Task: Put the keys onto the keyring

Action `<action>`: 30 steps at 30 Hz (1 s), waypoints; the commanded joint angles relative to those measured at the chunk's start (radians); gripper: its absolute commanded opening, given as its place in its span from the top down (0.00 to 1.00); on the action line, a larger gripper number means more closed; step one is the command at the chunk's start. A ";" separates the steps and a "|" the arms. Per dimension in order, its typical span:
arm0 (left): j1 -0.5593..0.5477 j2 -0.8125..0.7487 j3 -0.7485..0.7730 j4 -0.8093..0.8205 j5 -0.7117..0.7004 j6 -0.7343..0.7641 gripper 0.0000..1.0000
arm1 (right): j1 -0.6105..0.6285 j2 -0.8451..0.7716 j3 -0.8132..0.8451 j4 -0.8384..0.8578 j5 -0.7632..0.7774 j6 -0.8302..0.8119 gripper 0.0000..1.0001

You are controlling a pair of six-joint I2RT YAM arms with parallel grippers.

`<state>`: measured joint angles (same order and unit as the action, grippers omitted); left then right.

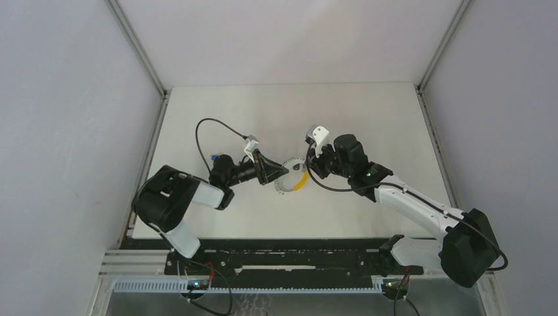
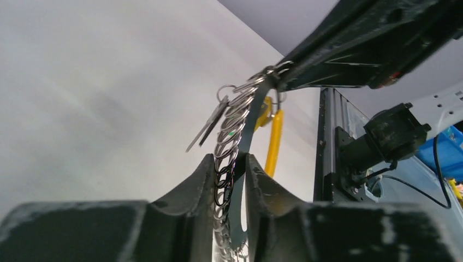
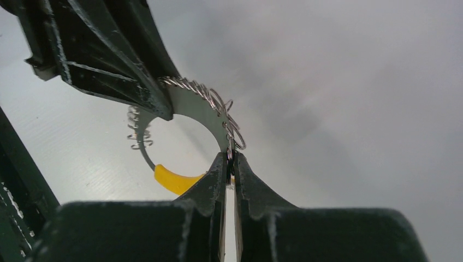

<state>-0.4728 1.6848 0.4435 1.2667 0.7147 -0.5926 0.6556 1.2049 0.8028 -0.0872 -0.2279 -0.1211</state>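
1. Currently, the keyring is held over the middle of the desk, between the two arms. It is a flat grey band bent into a ring, with small wire loops threaded along it.
2. Left fingers: closing on the keyring. In the left wrist view, the band and its loops sit in the narrow gap between both fingers.
3. Right fingers: clenched on the keyring. In the right wrist view, the tips press together on the edge of the band, further along the arc from the left fingers.
4. Yellow tab: fixed to the band on its lower stretch, just beside the right fingers.
5. Keys: two thin silver blades hang together from a small loop beside the band, towards the end held by the right fingers. The heads and their colours cannot be made out. Whether that loop is threaded on the band cannot be told.
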 commanded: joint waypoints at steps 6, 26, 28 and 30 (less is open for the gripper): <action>-0.006 -0.247 -0.031 -0.191 -0.035 0.125 1.00 | 0.009 -0.097 -0.060 0.106 -0.004 0.023 1.00; -0.352 -0.596 0.502 -1.659 -0.843 0.890 1.00 | -0.128 -0.332 -0.178 0.157 -0.122 0.159 0.51; -0.416 -0.553 0.575 -1.779 -0.917 0.991 1.00 | -0.128 -0.329 -0.178 0.160 -0.126 0.164 0.50; -0.467 -0.494 0.646 -1.886 -1.006 1.061 1.00 | -0.124 -0.328 -0.178 0.161 -0.120 0.169 0.50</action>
<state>-0.8467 1.1286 0.9295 -0.3569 -0.0803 0.2520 0.5285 0.8833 0.6254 0.0189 -0.3111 0.0124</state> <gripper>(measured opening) 0.061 0.497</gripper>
